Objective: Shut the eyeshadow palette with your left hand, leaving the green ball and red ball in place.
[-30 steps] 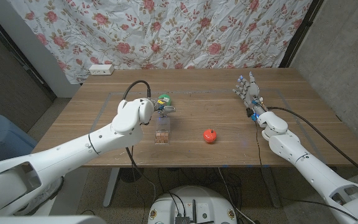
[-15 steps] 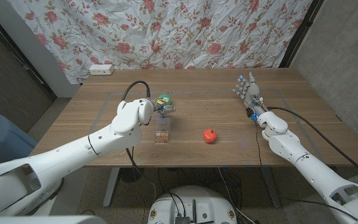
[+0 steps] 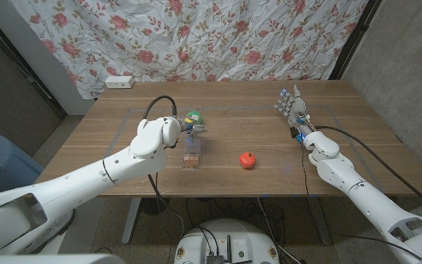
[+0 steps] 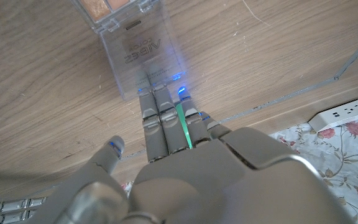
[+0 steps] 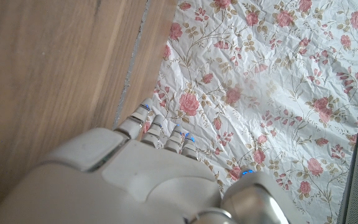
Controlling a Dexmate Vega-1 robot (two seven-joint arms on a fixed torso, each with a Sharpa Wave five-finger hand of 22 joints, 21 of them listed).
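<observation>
Eyeshadow palette (image 4: 132, 43) lying open on the wooden table (image 3: 269, 172), just ahead of the left hand's fingertips (image 4: 157, 81): clear lid (image 4: 143, 56) folded back flat on the wood, pan tray (image 4: 114, 9) beyond it, farther from the fingers. Left hand (image 4: 166, 155) stretched out with fingers straight and close together, holding nothing, tips at or just over the lid's near edge; contact impossible to confirm. Judged light, thin, hard plastic, so prone to skate on the smooth wood if shoved rather than lifted. Best purchase probably under the lid's free edge nearest the fingertips, levering up and over the hinge toward the pans. Green ball (image 3: 193, 117) close beside the fingers, red ball (image 3: 247, 159) well apart. Right hand (image 3: 291, 110) far off to the side, fingers extended and apart, empty.
</observation>
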